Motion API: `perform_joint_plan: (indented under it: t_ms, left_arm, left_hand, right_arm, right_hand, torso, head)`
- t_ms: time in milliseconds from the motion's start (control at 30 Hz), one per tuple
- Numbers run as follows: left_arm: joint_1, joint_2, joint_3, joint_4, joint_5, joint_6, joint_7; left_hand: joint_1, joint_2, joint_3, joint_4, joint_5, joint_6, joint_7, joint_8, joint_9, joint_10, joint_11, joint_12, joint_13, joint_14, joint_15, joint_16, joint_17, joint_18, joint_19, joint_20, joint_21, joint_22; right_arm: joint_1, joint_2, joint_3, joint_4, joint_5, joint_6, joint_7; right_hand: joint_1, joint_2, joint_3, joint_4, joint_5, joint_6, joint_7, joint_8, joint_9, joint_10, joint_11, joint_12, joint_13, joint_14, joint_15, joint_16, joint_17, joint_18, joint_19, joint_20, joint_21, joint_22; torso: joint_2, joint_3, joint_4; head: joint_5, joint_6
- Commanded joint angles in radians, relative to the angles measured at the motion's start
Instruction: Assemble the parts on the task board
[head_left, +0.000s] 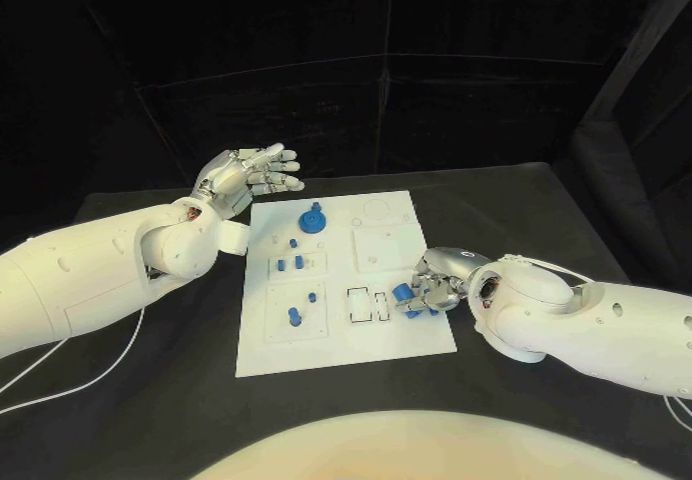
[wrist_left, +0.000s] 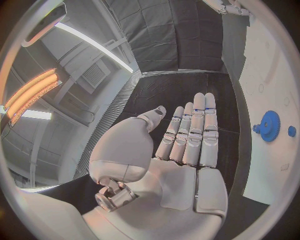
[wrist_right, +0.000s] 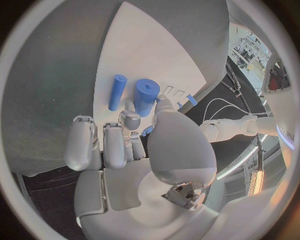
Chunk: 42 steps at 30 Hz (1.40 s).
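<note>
The white task board (head_left: 346, 330) lies in the middle of the black table. A blue gear (head_left: 313, 218) stands at its far left, with small blue parts (head_left: 290, 263) in the slots nearer me. My left hand (head_left: 248, 172) hovers open beside the board's far left corner, fingers straight (wrist_left: 194, 130), nothing in it; the gear (wrist_left: 270, 125) lies off to its side. My right hand (head_left: 433, 285) hovers at the board's right edge, fingers curled. Its thumb and a finger are closing on a thick blue cylinder (wrist_right: 145, 96), and a thinner blue peg (wrist_right: 117, 92) lies beside it on the board.
Black table surface (head_left: 548, 210) surrounds the board on all sides. A white cable (head_left: 87, 375) trails over the table under my left arm. Empty rectangular slots (head_left: 364, 303) sit just left of my right hand.
</note>
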Motion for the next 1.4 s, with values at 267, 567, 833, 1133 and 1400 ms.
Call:
perform_joint_plan:
  t_ms: [267,567,833,1133,1400]
  left_arm:
    - [0.001,-0.001,0.001,0.002,-0.001,0.020,0.014]
    - [0.001,-0.003,0.001,0.003,-0.001,0.023,0.014]
    - [0.001,-0.003,0.001,0.003,-0.001,0.028,0.008]
    - [0.001,-0.001,0.001,0.004,-0.001,0.031,0.006]
    - [0.001,0.002,0.001,0.003,-0.001,0.033,0.006]
  left_hand:
    - [-0.001,-0.013,-0.006,-0.001,0.003,-0.007,0.003,0.005,0.001,-0.006,-0.003,0.004,0.001,-0.003,0.007,-0.002,-0.002,0.005,0.001,0.004,-0.007,-0.002]
    - [-0.002,-0.014,-0.007,-0.001,0.003,-0.007,0.003,0.006,0.001,-0.007,-0.002,0.004,0.001,-0.004,0.007,-0.002,-0.002,0.005,0.001,0.004,-0.007,-0.003]
    - [-0.002,-0.015,-0.008,-0.001,0.003,-0.007,0.003,0.006,0.001,-0.007,-0.002,0.005,0.002,-0.004,0.007,-0.002,-0.002,0.005,0.001,0.004,-0.007,-0.003]
    - [-0.002,-0.015,-0.008,-0.001,0.003,-0.007,0.003,0.006,0.001,-0.007,-0.002,0.005,0.002,-0.004,0.007,-0.002,-0.002,0.005,0.001,0.004,-0.007,-0.003]
    - [-0.002,-0.016,-0.008,-0.001,0.003,-0.007,0.003,0.006,0.001,-0.008,-0.002,0.005,0.001,-0.004,0.007,-0.002,-0.002,0.005,0.001,0.004,-0.007,-0.004]
  right_arm:
    - [-0.019,0.024,-0.004,-0.013,-0.025,0.021,-0.007]
    - [-0.022,-0.014,-0.003,0.030,0.023,-0.205,0.045]
    - [-0.021,-0.032,-0.002,0.065,0.139,-0.264,0.056]
    - [-0.020,0.010,-0.002,0.060,0.231,-0.220,0.060]
    - [-0.020,0.061,-0.002,0.046,0.259,-0.116,0.044]
  right_hand:
    - [0.040,0.051,0.003,-0.005,0.068,-0.007,-0.002,0.019,0.015,0.007,-0.005,0.022,0.031,0.054,-0.006,0.016,0.022,-0.011,0.003,-0.003,0.007,0.005]
    - [0.091,0.084,0.007,-0.008,0.221,0.013,-0.011,0.029,0.034,0.032,-0.014,0.071,0.083,0.064,-0.014,0.054,0.095,-0.015,0.012,-0.010,0.018,0.028]
    - [0.101,0.093,0.006,-0.006,0.262,0.014,-0.012,0.026,0.040,0.031,-0.015,0.063,0.082,0.063,-0.015,0.054,0.096,-0.014,0.012,-0.012,0.018,0.027]
    - [0.103,0.100,0.005,-0.005,0.266,0.019,-0.014,0.027,0.044,0.032,-0.016,0.061,0.084,0.064,-0.016,0.057,0.102,-0.015,0.013,-0.013,0.020,0.030]
    - [0.078,0.118,-0.010,-0.003,0.225,0.055,-0.027,0.045,0.064,0.039,-0.026,0.056,0.086,0.065,-0.023,0.062,0.113,-0.016,0.015,-0.018,0.022,0.036]
  torso:
    - [-0.001,-0.0010,0.0002]
    - [-0.002,-0.0010,-0.0002]
    - [-0.002,-0.0025,0.0020]
    - [-0.001,-0.0023,0.0015]
    - [0.000,-0.0007,0.0031]
  head:
    - [-0.003,-0.002]
    - [0.001,-0.002]
    - [0.003,0.000]
    - [0.008,-0.001]
    - [0.012,-0.003]
